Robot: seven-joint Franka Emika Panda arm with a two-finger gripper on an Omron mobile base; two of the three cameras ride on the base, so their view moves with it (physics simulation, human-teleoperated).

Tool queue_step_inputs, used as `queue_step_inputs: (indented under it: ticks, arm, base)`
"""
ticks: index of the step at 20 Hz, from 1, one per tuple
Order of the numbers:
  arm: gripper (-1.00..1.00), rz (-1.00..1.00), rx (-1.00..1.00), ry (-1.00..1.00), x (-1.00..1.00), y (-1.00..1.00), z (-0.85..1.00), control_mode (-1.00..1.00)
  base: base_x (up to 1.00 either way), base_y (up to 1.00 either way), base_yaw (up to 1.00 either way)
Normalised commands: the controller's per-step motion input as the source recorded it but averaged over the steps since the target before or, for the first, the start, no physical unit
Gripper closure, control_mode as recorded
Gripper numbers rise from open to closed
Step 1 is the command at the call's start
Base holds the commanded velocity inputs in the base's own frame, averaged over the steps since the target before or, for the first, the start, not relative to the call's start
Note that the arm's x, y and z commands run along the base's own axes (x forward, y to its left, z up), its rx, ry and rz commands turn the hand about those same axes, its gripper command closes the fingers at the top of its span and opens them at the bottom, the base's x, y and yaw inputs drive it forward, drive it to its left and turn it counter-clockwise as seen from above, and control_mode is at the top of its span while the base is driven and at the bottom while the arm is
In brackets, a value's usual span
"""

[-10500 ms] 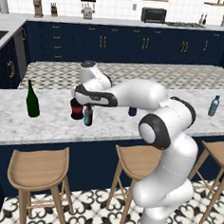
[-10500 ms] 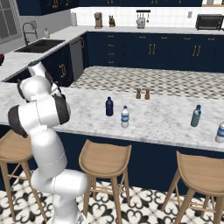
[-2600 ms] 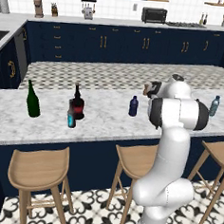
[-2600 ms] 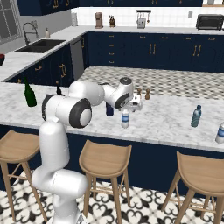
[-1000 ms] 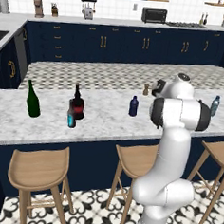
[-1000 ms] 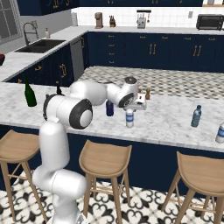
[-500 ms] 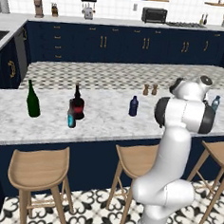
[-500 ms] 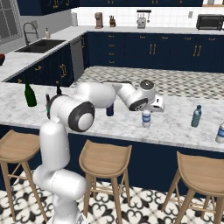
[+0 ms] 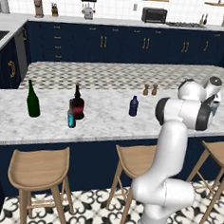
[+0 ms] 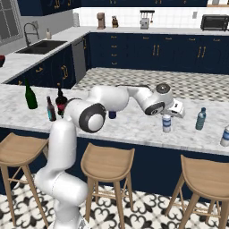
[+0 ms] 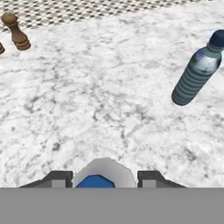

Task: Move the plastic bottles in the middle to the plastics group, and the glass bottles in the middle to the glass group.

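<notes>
On the bench (image 9: 104, 113), a green wine bottle (image 9: 33, 99) stands toward the left end; a red-labelled bottle (image 9: 77, 103) stands close behind a small cyan-bottomed bottle (image 9: 71, 118); a navy bottle (image 9: 133, 106) stands mid-bench.

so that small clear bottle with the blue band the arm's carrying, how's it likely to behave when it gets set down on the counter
The small clear bottle looks like thin plastic, so probably light and a bit squeezable under the tool. It is short and stands upright on a flat base, so it should settle steadily. The marble counter looks smooth, so it might slide if nudged. On its side, its round body would likely roll.
</notes>
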Motion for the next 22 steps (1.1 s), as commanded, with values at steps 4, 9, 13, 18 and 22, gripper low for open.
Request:
queue_step_inputs:
  ticks: [4,9,13,18,22]
  arm:
    - [1.0,-0.13,0.0,0.0,0.05,-0.58,-0.06,-1.0]
    - [1.0,-0.08,0.0,0.0,0.21,-0.53,-0.02,-1.0]
    - [1.0,-0.02,0.0,0.0,0.26,-0.33,-0.12,-1.0]
    - [1.0,0.0,0.0,0.0,0.15,-0.09,-0.27,-1.0]
    - [1.0,0.0,0.0,0.05,0.0,0.0,-0.47,-1.0]
  base:
    - [0.0,0.0,0.0]
    - [0.0,0.0,0.0]
    - [0.0,0.0,0.0]
    - [0.0,0.0,0.0]
    - [0.0,0.0,0.0]
